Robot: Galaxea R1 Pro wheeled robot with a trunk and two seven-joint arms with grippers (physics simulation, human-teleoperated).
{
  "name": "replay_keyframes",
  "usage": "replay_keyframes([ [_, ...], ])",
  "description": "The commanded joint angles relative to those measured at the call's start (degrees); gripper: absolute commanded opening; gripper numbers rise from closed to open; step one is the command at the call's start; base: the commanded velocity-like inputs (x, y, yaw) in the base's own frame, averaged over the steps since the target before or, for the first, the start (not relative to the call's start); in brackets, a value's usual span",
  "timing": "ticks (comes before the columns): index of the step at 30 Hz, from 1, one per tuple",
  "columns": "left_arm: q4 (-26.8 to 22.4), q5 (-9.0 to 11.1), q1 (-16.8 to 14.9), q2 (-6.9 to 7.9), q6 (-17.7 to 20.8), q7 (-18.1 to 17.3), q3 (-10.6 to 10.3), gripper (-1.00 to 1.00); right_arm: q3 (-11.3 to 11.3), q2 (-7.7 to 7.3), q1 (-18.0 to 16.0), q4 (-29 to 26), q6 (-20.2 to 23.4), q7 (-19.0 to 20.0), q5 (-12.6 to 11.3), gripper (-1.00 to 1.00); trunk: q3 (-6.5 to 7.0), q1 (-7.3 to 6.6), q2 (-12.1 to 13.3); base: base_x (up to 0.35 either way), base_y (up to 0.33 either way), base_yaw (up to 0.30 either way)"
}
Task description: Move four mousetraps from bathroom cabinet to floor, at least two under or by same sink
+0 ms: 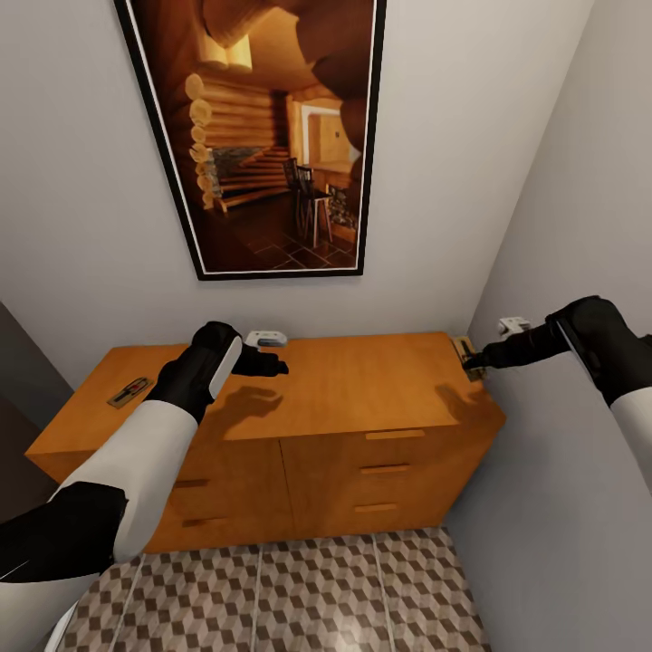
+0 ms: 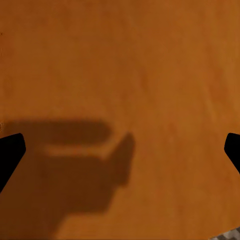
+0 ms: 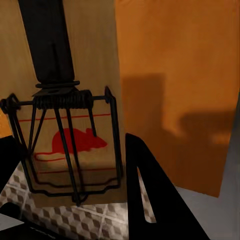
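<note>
The orange-brown cabinet (image 1: 362, 389) stands against the wall, and the cube-patterned bathroom floor (image 1: 317, 589) lies in front of it. One mousetrap (image 1: 129, 391) lies flat on the left end of its top. My left gripper (image 1: 268, 365) hovers open over the top's middle, with bare wood between its spread fingers (image 2: 10, 152). My right gripper (image 1: 473, 360) is shut on a second mousetrap (image 1: 465, 348) at the top's right edge. In the right wrist view this mousetrap (image 3: 95, 75) has a pale wooden base, a red mouse print and dark wire, and floor tiles show beneath it. The bathroom sink is out of view.
A large framed picture (image 1: 272, 136) hangs on the wall above the cabinet. White parts of my grippers show against the wall behind the cabinet and against the right wall (image 1: 512, 323). The right wall stands close beside the cabinet's right end.
</note>
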Motion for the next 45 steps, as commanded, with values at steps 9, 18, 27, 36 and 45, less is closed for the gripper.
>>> replay_keyframes([
  [9, 0.66, 0.13, -0.05, 0.47, 0.24, 0.81, -0.07, 1.00, -0.46, 3.35, -3.30, 2.88, 0.25, -1.33, 0.53, -1.00, -0.09, 0.02, -0.08, 0.000, 0.000, 0.000],
  [18, 0.71, 0.13, -0.05, 1.05, 0.24, 7.10, 0.01, 1.00, -0.52, 10.79, -6.38, 9.40, 0.25, -6.28, 0.75, -1.00, -0.09, 0.02, -0.08, 0.000, 0.000, 0.000],
  [27, 0.59, 0.35, -0.06, 2.46, 0.24, 8.34, 0.02, 1.00, -0.57, 11.69, -6.54, 9.77, 0.25, -7.73, 0.79, -1.00, -0.09, 0.02, -0.08, 0.000, 0.000, 0.000],
  [36, 0.20, 0.57, -0.05, 2.75, 0.29, 8.35, 0.07, 1.00, -0.58, 11.63, -6.60, 9.75, 0.25, -7.82, 0.79, -1.00, -0.09, 0.02, -0.08, 0.000, 0.000, 0.000],
  [45, 0.42, 0.60, -0.06, 2.94, 0.35, 8.40, 0.12, 1.00, -0.46, 11.54, -6.58, 9.71, 0.25, -7.78, 0.86, -1.00, -0.09, 0.02, -0.08, 0.000, 0.014, 0.000],
])
